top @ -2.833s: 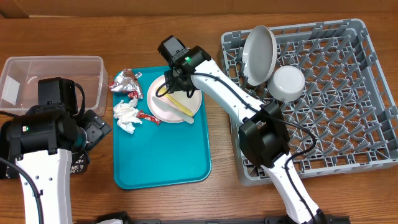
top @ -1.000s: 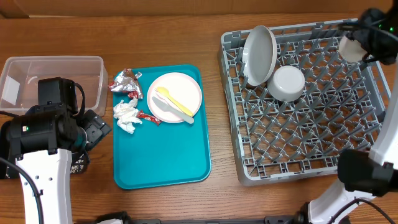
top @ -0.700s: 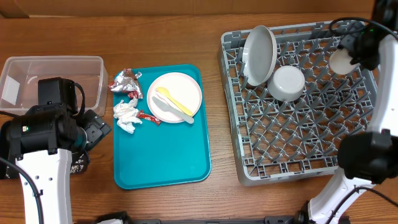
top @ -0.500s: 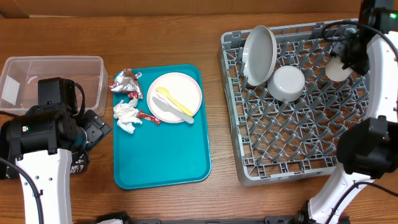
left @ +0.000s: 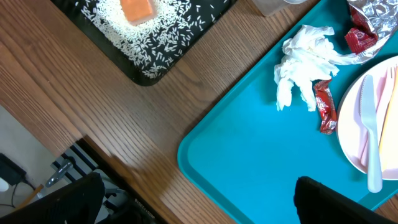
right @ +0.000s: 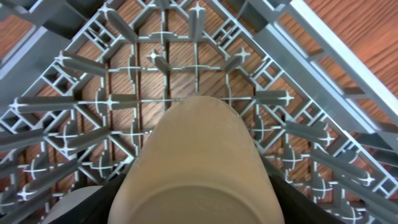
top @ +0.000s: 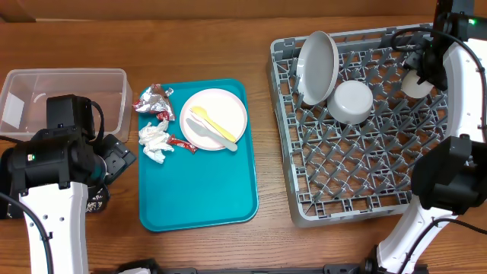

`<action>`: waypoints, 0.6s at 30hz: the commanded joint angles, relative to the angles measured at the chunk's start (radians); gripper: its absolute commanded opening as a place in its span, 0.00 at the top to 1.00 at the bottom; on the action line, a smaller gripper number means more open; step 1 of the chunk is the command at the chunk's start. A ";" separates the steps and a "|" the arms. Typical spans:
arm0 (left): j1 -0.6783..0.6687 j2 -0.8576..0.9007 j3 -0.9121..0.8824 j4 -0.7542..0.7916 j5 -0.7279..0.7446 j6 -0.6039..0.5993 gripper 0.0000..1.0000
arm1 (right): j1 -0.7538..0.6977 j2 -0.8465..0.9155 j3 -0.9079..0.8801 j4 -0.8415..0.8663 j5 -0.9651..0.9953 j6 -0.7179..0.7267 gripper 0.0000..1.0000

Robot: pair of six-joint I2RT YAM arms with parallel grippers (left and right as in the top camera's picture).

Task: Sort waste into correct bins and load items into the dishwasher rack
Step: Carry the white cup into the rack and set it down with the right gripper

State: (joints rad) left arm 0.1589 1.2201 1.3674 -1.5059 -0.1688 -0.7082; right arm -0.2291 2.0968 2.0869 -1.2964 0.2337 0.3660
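My right gripper is shut on a white cup over the far right of the grey dishwasher rack. In the right wrist view the cup fills the space between the fingers, above the pegs. A pale plate and a white bowl stand in the rack. My left gripper is open and empty over the teal tray's edge. Foil wrapper, napkin and red packet lie beside a white plate with a yellow spoon and white cutlery.
The clear tub stands at the far left. The black tray holds rice and an orange cube; in the overhead view my left arm hides it. The teal tray lies mid-table.
My right arm has carried the cup from the plate on the teal tray across to the rack's far right and lowered it there. The left arm has not moved.
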 commanded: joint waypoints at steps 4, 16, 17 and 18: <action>0.004 -0.003 -0.003 0.000 -0.014 -0.022 0.00 | -0.003 0.024 -0.007 0.010 -0.056 0.001 0.48; 0.004 -0.003 -0.003 0.000 -0.014 -0.021 0.00 | -0.001 0.062 -0.006 -0.016 -0.114 0.000 0.30; 0.004 -0.003 -0.003 0.000 -0.014 -0.021 0.00 | -0.001 0.062 -0.006 -0.024 -0.120 0.000 0.25; 0.004 -0.003 -0.003 0.000 -0.014 -0.022 0.00 | -0.001 0.062 -0.004 -0.035 -0.124 0.001 0.17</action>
State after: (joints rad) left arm 0.1589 1.2201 1.3674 -1.5059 -0.1692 -0.7082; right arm -0.2291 2.1574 2.0838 -1.3174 0.1402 0.3626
